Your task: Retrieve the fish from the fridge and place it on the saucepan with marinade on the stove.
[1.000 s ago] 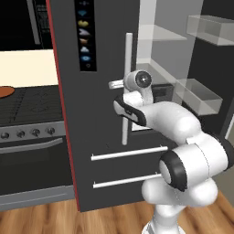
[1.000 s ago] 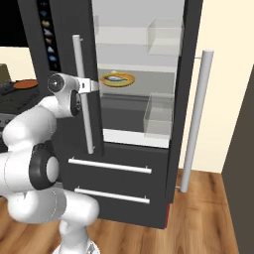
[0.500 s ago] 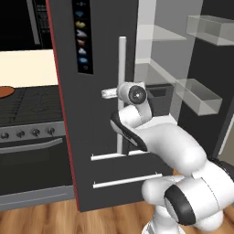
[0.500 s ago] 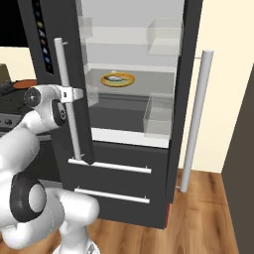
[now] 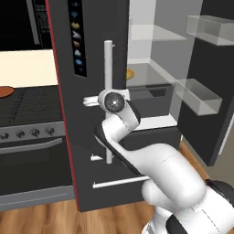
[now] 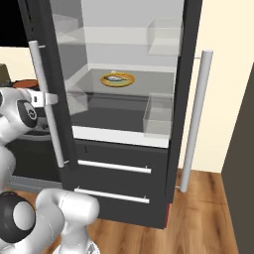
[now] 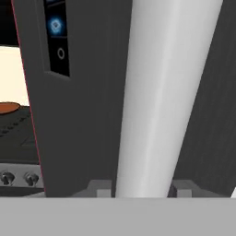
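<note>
Fish (image 6: 116, 77) lies on a yellow-rimmed plate (image 6: 117, 80) on a glass shelf inside the fridge (image 6: 126, 119), well apart from the fingers (image 7: 140, 188), which are clamped on the white bar handle (image 7: 161, 97) of the swung-open left door (image 5: 87, 91). Left of the door, the stove (image 5: 27, 114) carries the saucepan with marinade (image 5: 5, 91).

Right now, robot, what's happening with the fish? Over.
Gripper shut on the long white bar handle of the dark grey fridge door. Small silver-grey fish on the yellow-rimmed plate, inside on a shelf. Door partly open.
</note>
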